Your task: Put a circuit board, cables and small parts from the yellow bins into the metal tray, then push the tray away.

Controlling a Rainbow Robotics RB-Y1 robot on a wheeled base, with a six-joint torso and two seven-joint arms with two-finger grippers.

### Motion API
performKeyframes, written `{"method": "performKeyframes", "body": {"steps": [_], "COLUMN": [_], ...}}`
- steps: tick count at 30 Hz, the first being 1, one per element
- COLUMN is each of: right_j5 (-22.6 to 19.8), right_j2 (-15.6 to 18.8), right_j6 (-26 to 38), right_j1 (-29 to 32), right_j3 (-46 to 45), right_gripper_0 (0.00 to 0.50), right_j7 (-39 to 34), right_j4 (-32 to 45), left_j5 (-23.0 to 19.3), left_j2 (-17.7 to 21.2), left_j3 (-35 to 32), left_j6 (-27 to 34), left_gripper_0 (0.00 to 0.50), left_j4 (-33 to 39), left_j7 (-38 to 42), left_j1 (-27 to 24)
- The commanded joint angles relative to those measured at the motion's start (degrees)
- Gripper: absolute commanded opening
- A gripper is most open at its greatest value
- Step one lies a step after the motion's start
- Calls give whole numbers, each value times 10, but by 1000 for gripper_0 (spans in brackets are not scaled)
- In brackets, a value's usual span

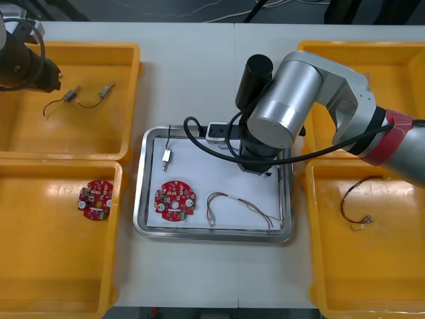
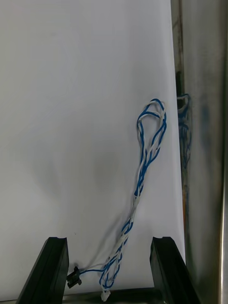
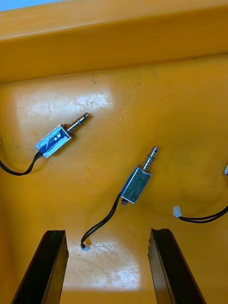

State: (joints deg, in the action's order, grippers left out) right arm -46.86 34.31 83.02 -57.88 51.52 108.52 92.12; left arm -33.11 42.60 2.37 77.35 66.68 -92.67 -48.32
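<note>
The metal tray (image 1: 141, 199), white inside, holds a small metal part (image 1: 167, 157), a red circuit board (image 1: 174, 201) and a red and yellow cable (image 1: 239, 207). My right arm (image 1: 282, 109) hangs over the tray's far right part. Its gripper (image 2: 108, 239) is open just above the white floor, with a twisted blue and white cable (image 2: 147, 156) lying loose between the fingers, beside the tray's wall (image 2: 204, 142). My left gripper (image 3: 105, 232) is open over the far left yellow bin (image 1: 129, 100). Two small metal parts (image 3: 137, 183) (image 3: 56, 139) with black leads lie below it, untouched.
The near left bin (image 1: 40, 266) holds another red circuit board (image 1: 95, 199). In the near right bin (image 1: 392, 279) lies a red and yellow cable (image 1: 356, 203). The far right bin (image 1: 398, 66) is partly covered by my right arm.
</note>
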Motion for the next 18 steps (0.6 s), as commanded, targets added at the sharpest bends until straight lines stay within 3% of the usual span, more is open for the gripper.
{"method": "performKeyframes", "body": {"steps": [1,8,18], "right_j5": [-8,-21,-37], "right_j2": [-9,-13,-22], "right_j6": [13,50,165], "right_j1": [-22,-21,-21], "right_j3": [-30,-67,-148], "right_gripper_0": [500,500,500], "right_j7": [-4,-17,-164], "right_j4": [27,40,81], "left_j5": [2,17,7], "left_j2": [34,33,21], "left_j3": [-16,-16,-15], "left_j6": [-11,-17,-84], "left_gripper_0": [500,500,500], "left_j4": [4,2,-36], "left_j7": [-84,-94,-147], "left_j1": [-30,-30,-34]}}
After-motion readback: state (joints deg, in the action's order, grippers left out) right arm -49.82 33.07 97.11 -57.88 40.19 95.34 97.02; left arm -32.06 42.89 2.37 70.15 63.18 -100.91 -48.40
